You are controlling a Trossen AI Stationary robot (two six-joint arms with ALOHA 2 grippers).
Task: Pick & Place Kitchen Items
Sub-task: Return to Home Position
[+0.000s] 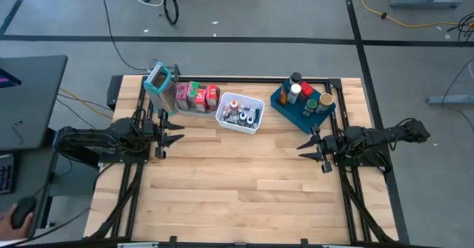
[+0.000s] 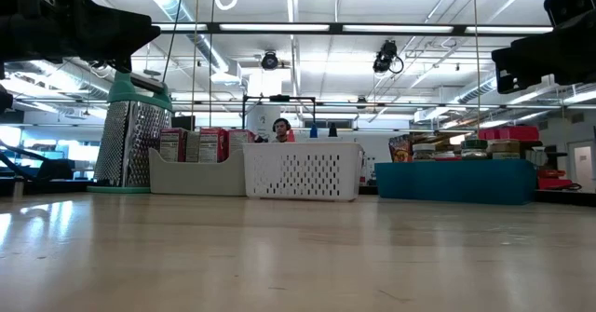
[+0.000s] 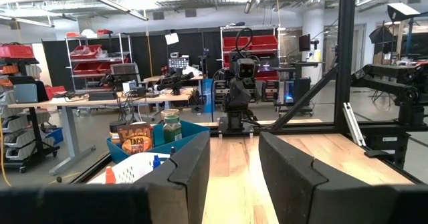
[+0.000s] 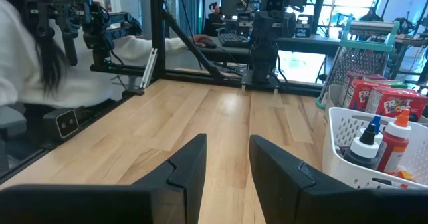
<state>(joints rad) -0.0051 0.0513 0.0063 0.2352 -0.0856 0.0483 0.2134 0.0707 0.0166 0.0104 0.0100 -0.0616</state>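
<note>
The left arm (image 1: 104, 138), at 9 o'clock in the high view, and the right arm (image 1: 370, 141), at 3 o'clock, are black with rounded joints. The left gripper (image 3: 233, 138) and the right gripper (image 4: 227, 140) each have two thick matte black fingers (image 3: 184, 174) with stepped inner edges.

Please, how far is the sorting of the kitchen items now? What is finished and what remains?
Looks done: bottles lie in the white basket, cartons stand in the grey bin, jars sit on the blue tray. In hand: nothing; the left end effector and right end effector are open, empty, at the table's sides. Left: no small item lies loose on the table, so probably only the return to rest.
</note>
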